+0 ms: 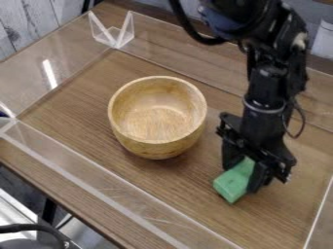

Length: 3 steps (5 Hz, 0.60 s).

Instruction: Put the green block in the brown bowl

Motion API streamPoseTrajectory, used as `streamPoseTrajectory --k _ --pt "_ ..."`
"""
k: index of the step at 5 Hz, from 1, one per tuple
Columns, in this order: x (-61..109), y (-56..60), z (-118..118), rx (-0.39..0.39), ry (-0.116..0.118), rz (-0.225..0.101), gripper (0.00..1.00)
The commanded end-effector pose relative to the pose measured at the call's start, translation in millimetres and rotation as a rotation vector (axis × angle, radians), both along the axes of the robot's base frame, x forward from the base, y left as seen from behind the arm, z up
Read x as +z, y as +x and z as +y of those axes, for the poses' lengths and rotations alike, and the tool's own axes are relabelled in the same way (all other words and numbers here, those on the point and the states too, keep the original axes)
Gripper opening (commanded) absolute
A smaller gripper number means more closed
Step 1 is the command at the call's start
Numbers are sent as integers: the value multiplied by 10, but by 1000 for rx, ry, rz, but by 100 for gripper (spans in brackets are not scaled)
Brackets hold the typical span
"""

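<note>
The gripper [251,165] hides the far end of the green block [233,182], and the top edge cuts off the upper part of the black arm [247,21]

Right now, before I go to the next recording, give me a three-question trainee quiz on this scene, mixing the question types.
1. Multiple choice: What is the black gripper positioned at?
a) the rim of the brown bowl
b) the green block
c) the clear plastic stand

2. True or false: The green block is already inside the brown bowl.

3. Fill in the blank: To finish the task, the block has to end up in the ____.

Key: 1 b; 2 false; 3 brown bowl
</note>
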State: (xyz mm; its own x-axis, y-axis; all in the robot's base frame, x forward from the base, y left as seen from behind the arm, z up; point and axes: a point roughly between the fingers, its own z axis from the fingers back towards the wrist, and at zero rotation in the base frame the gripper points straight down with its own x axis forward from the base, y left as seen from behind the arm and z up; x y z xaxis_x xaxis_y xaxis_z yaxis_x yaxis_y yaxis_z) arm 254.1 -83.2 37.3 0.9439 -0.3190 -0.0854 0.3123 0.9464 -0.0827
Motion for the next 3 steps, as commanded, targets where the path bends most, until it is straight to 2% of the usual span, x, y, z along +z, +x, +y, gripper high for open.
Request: streamPoseTrajectory --k 1,2,3 --pt "462 88 107 19 -11 -110 0" --pt "689 165 441 95 6 -144 0" --pt "733 219 880 165 29 -147 0"
